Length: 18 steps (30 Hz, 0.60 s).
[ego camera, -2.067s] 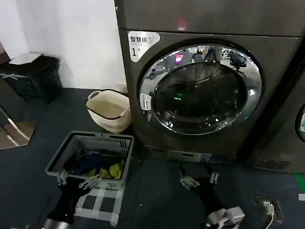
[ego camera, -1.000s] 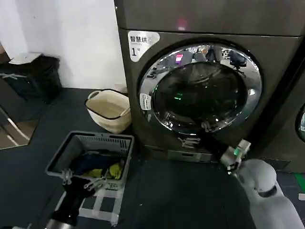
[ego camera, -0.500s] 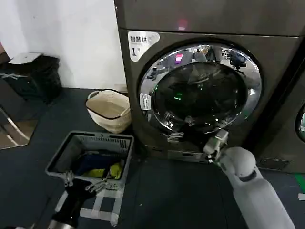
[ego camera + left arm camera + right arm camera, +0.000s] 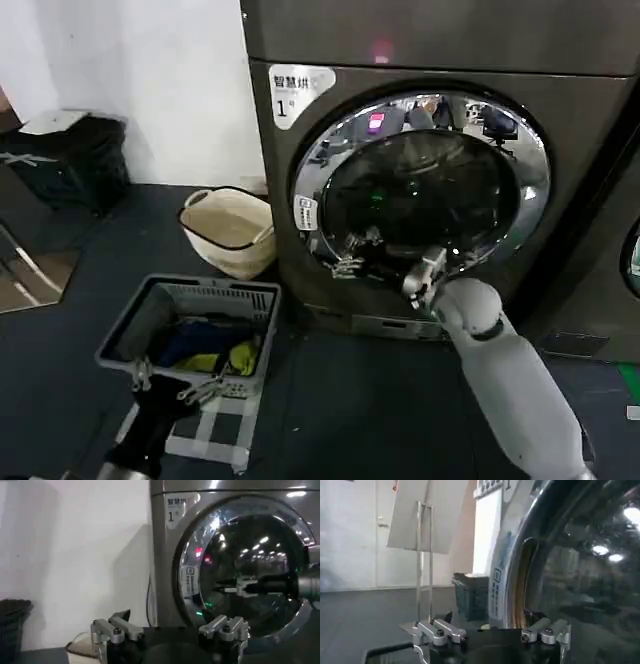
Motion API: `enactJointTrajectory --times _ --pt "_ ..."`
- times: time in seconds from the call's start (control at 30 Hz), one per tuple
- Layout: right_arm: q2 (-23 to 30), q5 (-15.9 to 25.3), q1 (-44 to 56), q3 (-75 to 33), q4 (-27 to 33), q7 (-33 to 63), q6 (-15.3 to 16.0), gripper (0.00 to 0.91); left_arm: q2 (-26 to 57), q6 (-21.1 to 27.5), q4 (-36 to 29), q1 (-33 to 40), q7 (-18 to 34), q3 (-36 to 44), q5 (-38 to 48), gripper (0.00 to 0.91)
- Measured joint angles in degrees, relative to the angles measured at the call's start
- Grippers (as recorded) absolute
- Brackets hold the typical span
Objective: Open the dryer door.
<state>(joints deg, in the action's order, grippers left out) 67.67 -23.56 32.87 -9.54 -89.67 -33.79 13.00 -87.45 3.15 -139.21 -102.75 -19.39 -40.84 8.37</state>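
Dryer door [image 4: 420, 185]: closed.
Right gripper [image 4: 349, 264]: arm stretched forward, fingers spread at the door's lower-left chrome ring.
Left gripper [image 4: 170, 380]: low by the basket [image 4: 190, 325], fingers apart.

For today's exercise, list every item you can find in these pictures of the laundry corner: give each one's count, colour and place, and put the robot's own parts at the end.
Dark grey-brown metal dryer: one, against the white wall, white sticker marked "1" at its upper left.
Round chrome-ringed dark glass dryer door: one, shut, on the dryer's front.
Neighbouring dark machine: one, partly seen, right of the dryer.
Cream laundry basket: one, on the dark floor left of the dryer.
Grey plastic crate: one, nearer the robot, holding blue and yellow cloth.
Black bin: one, far left by the wall.
Right gripper: one, open, on a white arm, at the door's lower left rim.
Left gripper: one, open, low over the crate's near edge.
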Motion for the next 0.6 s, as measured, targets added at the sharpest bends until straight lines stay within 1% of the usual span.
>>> enactJointTrajectory --times 0.27,0.6 --pt "0.82 0.58 -1.90 2.06 1.89 0.09 0.13 0.907 0.02 0.55 -0.94 -0.23 -0.10 0.09 0.55 0.907" --pt "0.74 1.06 -2.88 3.66 2.55 -0.95 0.53 0.907 -0.18 0.74 -1.55 -0.48 -0.22 0.35 0.42 0.907"
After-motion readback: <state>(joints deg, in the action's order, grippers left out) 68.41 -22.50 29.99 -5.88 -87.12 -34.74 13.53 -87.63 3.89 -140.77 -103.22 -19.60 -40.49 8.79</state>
